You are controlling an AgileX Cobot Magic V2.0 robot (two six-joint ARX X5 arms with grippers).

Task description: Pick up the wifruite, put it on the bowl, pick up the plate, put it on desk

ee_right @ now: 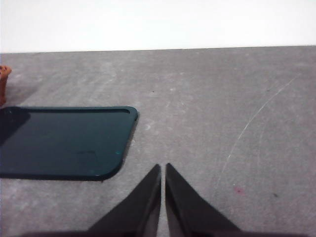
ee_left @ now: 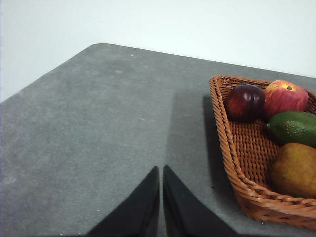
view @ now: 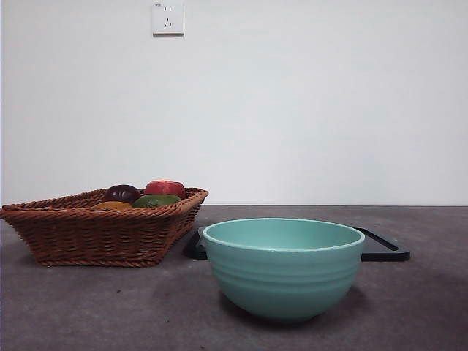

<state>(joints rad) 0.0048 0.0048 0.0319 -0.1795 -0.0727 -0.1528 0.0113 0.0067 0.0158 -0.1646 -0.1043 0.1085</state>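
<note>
Two robot arms wait above a grey tabletop (view: pixel 88 307) with the job not yet begun. The golden-brown fruit (ee_left: pixel 295 169) lies in a wicker basket (view: pixel 95 234) toward the table's left side in the front view, tucked into the basket corner nearest the left gripper (ee_left: pixel 161 170) and touching a green fruit (ee_left: pixel 294 126). A red apple (ee_left: pixel 286 97) and a dark purple fruit (ee_left: pixel 245 102) sit behind it, so the likeliest clean approach is from above.

The left gripper hangs over bare tabletop just beside the basket's rim, its jaws pressed together and holding nothing; they would have to part before any pick. The right gripper (ee_right: pixel 163 170), likewise clenched and empty, hovers over open tabletop just beside a corner of the flat dark tray (ee_right: pixel 64 143), which appears to be the plate named in the task. The split suggests each arm is stationed at its own object.

The teal bowl (view: pixel 284 270) stands empty near the table's front edge, in front of the tray and beside the basket, within likely reach of both arms.

The tabletop is matte, mottled and lightly scratched. Behind it rises a plain white wall (view: pixel 329 102) carrying a single power socket (view: pixel 167 18).
</note>
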